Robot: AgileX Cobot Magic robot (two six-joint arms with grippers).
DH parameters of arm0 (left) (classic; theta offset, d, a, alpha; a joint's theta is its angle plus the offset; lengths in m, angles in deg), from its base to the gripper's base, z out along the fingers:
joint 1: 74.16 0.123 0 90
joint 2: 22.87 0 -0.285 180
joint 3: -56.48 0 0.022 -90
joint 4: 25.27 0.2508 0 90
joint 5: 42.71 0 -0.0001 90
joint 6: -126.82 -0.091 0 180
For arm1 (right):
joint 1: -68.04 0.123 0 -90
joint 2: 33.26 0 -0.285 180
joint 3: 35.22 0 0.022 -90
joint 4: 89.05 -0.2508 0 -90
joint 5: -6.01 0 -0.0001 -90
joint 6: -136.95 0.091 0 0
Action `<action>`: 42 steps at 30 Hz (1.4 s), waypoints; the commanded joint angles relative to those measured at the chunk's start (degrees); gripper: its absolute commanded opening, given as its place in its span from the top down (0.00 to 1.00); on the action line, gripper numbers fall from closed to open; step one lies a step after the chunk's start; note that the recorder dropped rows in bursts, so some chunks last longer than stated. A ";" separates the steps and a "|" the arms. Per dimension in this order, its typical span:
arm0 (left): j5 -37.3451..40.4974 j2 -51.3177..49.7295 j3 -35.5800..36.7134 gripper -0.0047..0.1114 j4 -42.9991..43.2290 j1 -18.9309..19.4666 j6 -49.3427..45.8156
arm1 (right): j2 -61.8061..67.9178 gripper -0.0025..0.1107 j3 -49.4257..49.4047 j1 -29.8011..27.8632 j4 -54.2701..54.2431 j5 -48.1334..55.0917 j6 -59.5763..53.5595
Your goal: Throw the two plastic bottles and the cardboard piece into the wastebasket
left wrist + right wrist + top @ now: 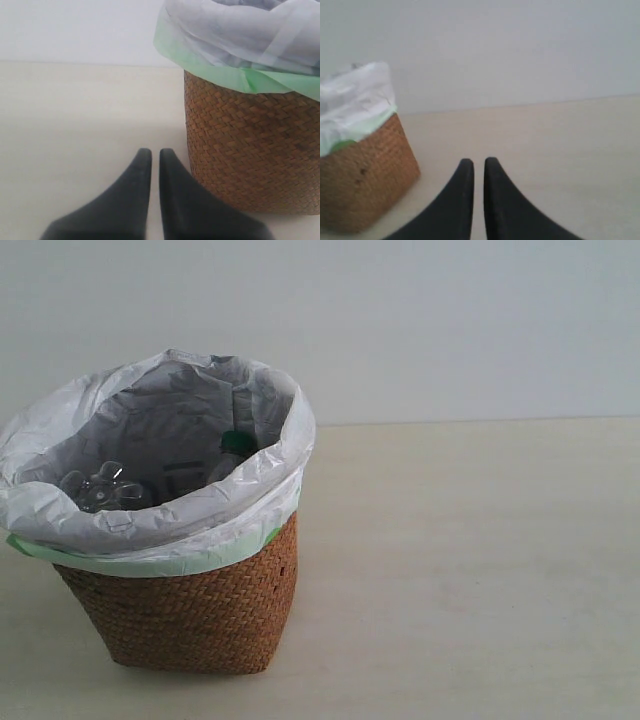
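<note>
Basket (190, 610): green-capped bottle (236, 444) and a clear bottle (100, 490) lay inside; cardboard unseen, likely beneath. Left gripper (155, 156) and right gripper (479, 165): pinched together, empty.

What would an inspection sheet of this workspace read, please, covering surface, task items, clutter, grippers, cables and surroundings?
Surface: pale table, no marks seen.
Job's things: wastebasket upright, lined with a white bag. Inside it, a clear bottle and a green cap show. Both bottles are in. Cardboard piece not seen.
Clutter: nothing seen.
Grippers: left gripper raised beside the wastebasket, jaws together, empty. Right gripper farther from it, jaws together, empty.
Cables: nothing seen.
Surroundings: plain pale wall.
</note>
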 commanded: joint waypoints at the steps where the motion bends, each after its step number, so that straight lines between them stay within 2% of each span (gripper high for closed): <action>1: -0.17 0.14 0.17 0.91 0.11 0.19 0.50 | -0.40 0.94 -0.34 -0.75 0.57 8.51 -9.62; 6: -0.17 0.14 0.17 0.91 0.11 0.19 0.50 | -0.40 0.94 -0.34 -0.75 1.54 15.03 -11.28; 42: -0.17 0.14 0.17 0.91 0.11 0.19 0.50 | -0.40 0.94 -0.34 -0.75 1.53 14.94 -11.04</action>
